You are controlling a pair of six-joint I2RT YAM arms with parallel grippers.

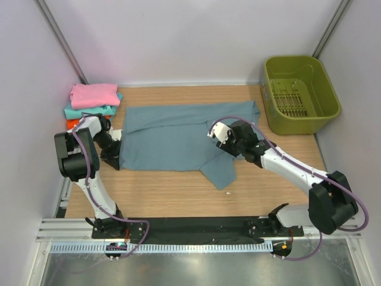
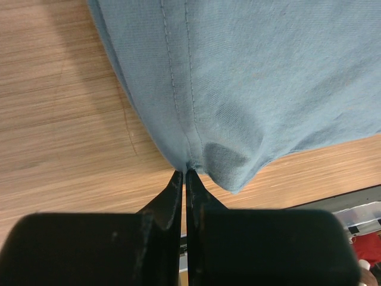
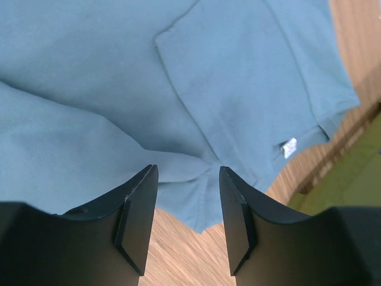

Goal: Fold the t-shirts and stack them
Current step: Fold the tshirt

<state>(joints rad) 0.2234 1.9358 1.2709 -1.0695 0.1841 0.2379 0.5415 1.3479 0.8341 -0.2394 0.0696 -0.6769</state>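
A slate blue-grey t-shirt [image 1: 172, 134] lies spread on the wooden table, with one flap trailing toward the front [image 1: 221, 173]. My left gripper [image 1: 117, 156] is shut on the shirt's left edge; the left wrist view shows the closed fingertips [image 2: 186, 174] pinching the stitched hem [image 2: 238, 83]. My right gripper [image 1: 231, 147] is open over the shirt's right part. In the right wrist view it [image 3: 187, 220] straddles a fold of the cloth [image 3: 119, 71] near its edge, with the small white label [image 3: 289, 146] to the right. Folded pink [image 1: 93, 94], teal [image 1: 89, 111] and orange [image 1: 72, 124] shirts are stacked at the back left.
An olive-green plastic basket [image 1: 300, 92] stands at the back right, and its edge shows in the right wrist view [image 3: 357, 179]. White walls close the table on three sides. Bare wood lies in front of the shirt [image 1: 161, 190].
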